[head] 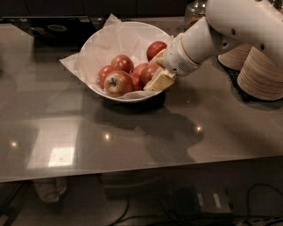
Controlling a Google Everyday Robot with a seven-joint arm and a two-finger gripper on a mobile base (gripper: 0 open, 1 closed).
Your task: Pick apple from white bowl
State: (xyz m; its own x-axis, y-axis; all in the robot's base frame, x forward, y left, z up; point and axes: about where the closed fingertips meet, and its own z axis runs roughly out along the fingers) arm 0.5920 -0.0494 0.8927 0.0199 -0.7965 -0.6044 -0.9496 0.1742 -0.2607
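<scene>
Apple [147, 71], red with a paler blush, lay at the 3 o'clock side of the white bowl [124, 99] among other apples [118, 84], partly hidden behind the gripper [154, 73], which hung over the rim there on a white arm [212, 35] reaching in from 2 o'clock; whether it gripped the apple could not be told. Stacks of tan paper bowls [261, 73] at 3 o'clock and a glass jar [194, 11] at 1 o'clock were cut off at the edge of view. The bowl stood on a glossy grey table [132, 141] flecked with reflections, with a pale cloth [51, 190] and cables [258, 194] dim underneath.
</scene>
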